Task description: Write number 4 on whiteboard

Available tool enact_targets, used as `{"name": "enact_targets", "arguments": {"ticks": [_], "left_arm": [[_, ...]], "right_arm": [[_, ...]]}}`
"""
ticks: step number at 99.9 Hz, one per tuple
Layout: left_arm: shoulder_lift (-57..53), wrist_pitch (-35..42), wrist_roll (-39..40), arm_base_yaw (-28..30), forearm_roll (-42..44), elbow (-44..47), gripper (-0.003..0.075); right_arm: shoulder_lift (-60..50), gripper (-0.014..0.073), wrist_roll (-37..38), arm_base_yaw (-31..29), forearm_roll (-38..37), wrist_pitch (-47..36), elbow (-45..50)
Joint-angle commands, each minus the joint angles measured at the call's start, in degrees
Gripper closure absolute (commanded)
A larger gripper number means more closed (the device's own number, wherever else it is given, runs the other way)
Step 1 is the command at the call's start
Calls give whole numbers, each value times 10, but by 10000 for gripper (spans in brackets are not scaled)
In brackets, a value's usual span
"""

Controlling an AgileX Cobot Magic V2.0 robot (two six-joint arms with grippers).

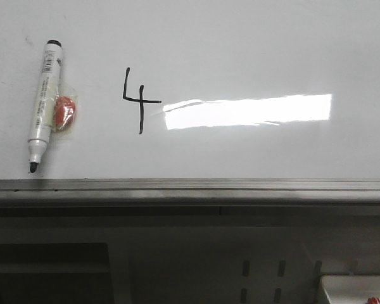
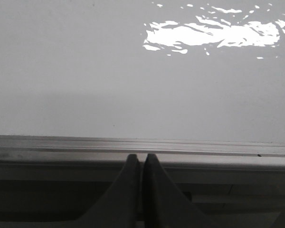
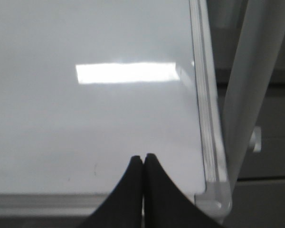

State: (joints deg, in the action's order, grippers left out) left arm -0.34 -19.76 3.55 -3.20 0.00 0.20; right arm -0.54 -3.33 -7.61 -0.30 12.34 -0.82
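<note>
A black open-top number 4 [image 1: 137,100] is drawn on the whiteboard [image 1: 240,44], left of the bright light reflection. A white uncapped marker [image 1: 44,101] lies flat on the board at the far left, tip toward the near edge, with an orange lump [image 1: 64,112] stuck to its side. My left gripper [image 2: 142,159] is shut and empty, over the board's near rail. My right gripper [image 3: 143,157] is shut and empty, over the board's near right corner. Neither gripper shows in the front view, and neither wrist view shows the 4 or the marker.
A grey metal rail [image 1: 190,190] runs along the board's near edge; it also shows in the left wrist view [image 2: 204,152]. The board's right rail and rounded corner piece [image 3: 213,199] show in the right wrist view. A dark shelf frame [image 1: 177,266] lies below the rail.
</note>
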Motion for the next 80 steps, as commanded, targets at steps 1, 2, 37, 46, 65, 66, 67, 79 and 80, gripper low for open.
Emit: {"name": "enact_targets", "arguments": {"ticks": [1,2,37,46,65,66,67,79,80], "left_arm": [[-14,25,6,1,0,20,741],[-14,25,6,1,0,20,741],[-14,25,6,1,0,20,741],[-14,25,6,1,0,20,741],[-14,25,6,1,0,20,741],[-14,25,6,1,0,20,741],[-14,25,6,1,0,20,741],[-14,25,6,1,0,20,741],[-14,25,6,1,0,20,741]], "right_arm": [[-9,658,18,-3,-18,-53,22],[-9,658,18,-3,-18,-55,26],[-9,658,18,-3,-20,54,29],[-9,658,18,-3,-20,54,29],[-9,658,18,-3,-20,54,29],[-9,658,18,-3,-20,54,29],[-9,658,18,-3,-20,54,29],[-9,658,18,-3,-20,54,29],[-9,658,18,-3,-20,54,29]]}}
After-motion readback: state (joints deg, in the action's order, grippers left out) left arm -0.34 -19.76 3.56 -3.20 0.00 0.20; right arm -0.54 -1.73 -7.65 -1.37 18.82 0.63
